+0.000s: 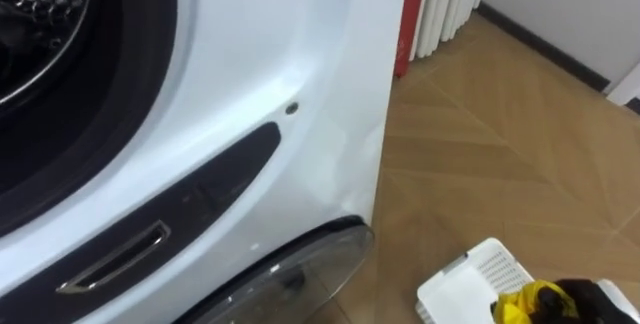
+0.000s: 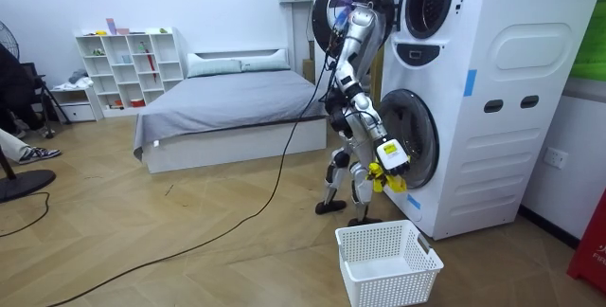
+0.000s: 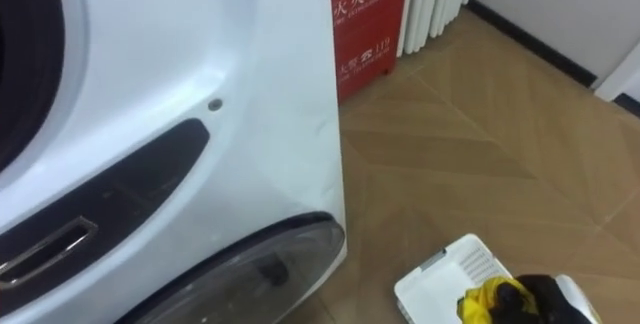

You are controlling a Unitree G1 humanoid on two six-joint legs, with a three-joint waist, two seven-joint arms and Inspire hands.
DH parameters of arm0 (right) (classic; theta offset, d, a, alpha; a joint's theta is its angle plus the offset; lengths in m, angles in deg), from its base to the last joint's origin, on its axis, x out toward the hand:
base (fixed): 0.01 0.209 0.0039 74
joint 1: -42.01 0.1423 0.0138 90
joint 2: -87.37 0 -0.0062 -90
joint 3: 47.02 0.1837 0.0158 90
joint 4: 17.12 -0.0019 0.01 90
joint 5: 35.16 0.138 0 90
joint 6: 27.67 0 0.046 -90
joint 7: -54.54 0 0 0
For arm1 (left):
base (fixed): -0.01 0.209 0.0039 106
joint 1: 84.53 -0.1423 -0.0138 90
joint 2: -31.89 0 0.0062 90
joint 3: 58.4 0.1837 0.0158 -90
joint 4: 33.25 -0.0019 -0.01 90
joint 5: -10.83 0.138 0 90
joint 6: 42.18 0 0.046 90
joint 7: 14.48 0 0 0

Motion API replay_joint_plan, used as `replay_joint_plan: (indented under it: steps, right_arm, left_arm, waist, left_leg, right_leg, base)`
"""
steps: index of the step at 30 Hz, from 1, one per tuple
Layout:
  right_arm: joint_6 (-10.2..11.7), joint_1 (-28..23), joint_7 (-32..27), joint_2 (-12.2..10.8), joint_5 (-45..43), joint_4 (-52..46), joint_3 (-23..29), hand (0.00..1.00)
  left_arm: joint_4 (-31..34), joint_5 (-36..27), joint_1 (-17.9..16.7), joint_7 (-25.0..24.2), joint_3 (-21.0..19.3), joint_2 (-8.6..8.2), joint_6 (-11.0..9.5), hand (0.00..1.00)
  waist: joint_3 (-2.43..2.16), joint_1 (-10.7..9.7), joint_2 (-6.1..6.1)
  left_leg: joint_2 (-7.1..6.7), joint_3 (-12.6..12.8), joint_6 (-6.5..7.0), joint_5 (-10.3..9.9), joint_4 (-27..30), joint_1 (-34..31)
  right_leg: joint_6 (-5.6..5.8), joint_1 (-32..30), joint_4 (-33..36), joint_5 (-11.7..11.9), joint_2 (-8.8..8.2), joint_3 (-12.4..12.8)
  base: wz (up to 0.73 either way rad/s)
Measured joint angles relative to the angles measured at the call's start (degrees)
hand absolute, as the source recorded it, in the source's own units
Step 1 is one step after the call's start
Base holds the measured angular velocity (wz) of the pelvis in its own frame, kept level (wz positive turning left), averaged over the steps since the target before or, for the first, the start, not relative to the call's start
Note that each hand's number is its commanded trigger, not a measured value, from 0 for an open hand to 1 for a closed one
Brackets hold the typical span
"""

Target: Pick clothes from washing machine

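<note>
The white stacked washing machine (image 1: 260,74) takes up the left of the eye views, with the dark upper drum opening (image 1: 40,24) at the top left and the lower door's glass rim (image 1: 300,274) below. My right hand (image 1: 470,284) is at the bottom right, its dark fingers (image 1: 592,294) curled round a yellow cloth (image 1: 525,306). In the room view I stand close to the machine (image 2: 502,89), with that hand (image 2: 390,155) and the yellow cloth (image 2: 383,180) in front of the lower door (image 2: 412,141). A white laundry basket (image 2: 388,261) sits on the floor just before me.
A red box (image 3: 365,24) and white ribbed panel (image 3: 440,4) stand against the wall past the machine's right side. Wood floor (image 3: 500,154) lies open to the right. The upper door (image 2: 343,9) hangs open. A bed (image 2: 227,108) and a shelf (image 2: 128,65) are behind.
</note>
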Motion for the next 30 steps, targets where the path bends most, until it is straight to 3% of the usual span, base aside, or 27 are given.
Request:
replay_joint_plan:
  steps: [4, 7, 13, 14, 15, 30]
  right_arm:
    - [-0.04, 0.01, -3.37, -0.29, 0.64, 0.55, -2.03, 1.00]
    - [-0.01, 0.03, -5.41, -0.42, 1.33, 0.77, -3.83, 1.00]
    - [1.28, 0.11, -9.32, -1.30, 1.02, 0.76, -4.49, 1.00]
    - [1.36, 0.11, -9.71, -1.30, 0.84, 0.76, -4.49, 0.25]
    - [1.44, 0.10, -10.65, -1.30, 0.20, 0.76, -4.48, 0.00]
    - [2.15, 1.70, -17.71, -1.27, -0.40, 0.69, -4.33, 0.00]
  left_arm:
    - [1.40, -1.80, 0.32, 1.21, 1.10, -0.01, 0.05, 0.00]
    - [2.51, -2.21, 0.72, 2.04, 1.72, 0.03, 0.00, 0.00]
    - [2.51, -2.15, 1.41, 2.50, 4.46, -0.01, 0.45, 0.00]
    - [2.50, -2.15, 1.40, 2.52, 4.49, -0.02, 0.45, 0.00]
    - [2.49, -2.15, 1.39, 2.52, 4.53, -0.02, 0.45, 0.00]
    - [2.50, -2.35, 1.15, 2.62, 4.50, 0.00, 0.53, 0.00]
  waist:
    - [0.03, 0.24, 0.75]
    - [0.32, 0.29, 1.51]
    - [0.34, -0.02, 1.60]
    - [0.35, -0.03, 1.59]
    - [0.37, -0.03, 1.56]
    - [0.38, -0.02, 1.53]
  left_leg:
    - [-0.10, -0.40, 0.01, 0.02, 0.09, -1.77]
    - [-0.42, -0.69, -0.04, 0.09, -0.07, -2.15]
    - [-1.24, -1.17, 0.04, 0.93, -1.12, -2.43]
    - [-1.26, -1.17, 0.04, 0.94, -1.14, -2.43]
    - [-1.28, -1.22, 0.06, 0.96, -1.17, -2.44]
    - [-1.69, -1.12, 0.07, 1.34, -2.29, -2.40]
  right_leg:
    - [-0.02, -1.63, 0.03, -0.02, -0.12, -0.29]
    - [-0.12, -2.05, 0.13, -0.24, -0.22, -0.63]
    - [-0.19, -3.12, 1.34, -1.01, -0.79, -0.96]
    - [-0.19, -3.12, 1.34, -1.01, -0.79, -0.94]
    - [-0.19, -3.12, 1.36, -1.01, -0.81, -0.94]
    - [-0.22, -3.91, 2.08, -1.48, -1.08, -1.18]
  base:
    - [0.05]
    - [0.05]
    - [0.07]
    - [0.00]
    - [0.00]
    - [0.00]
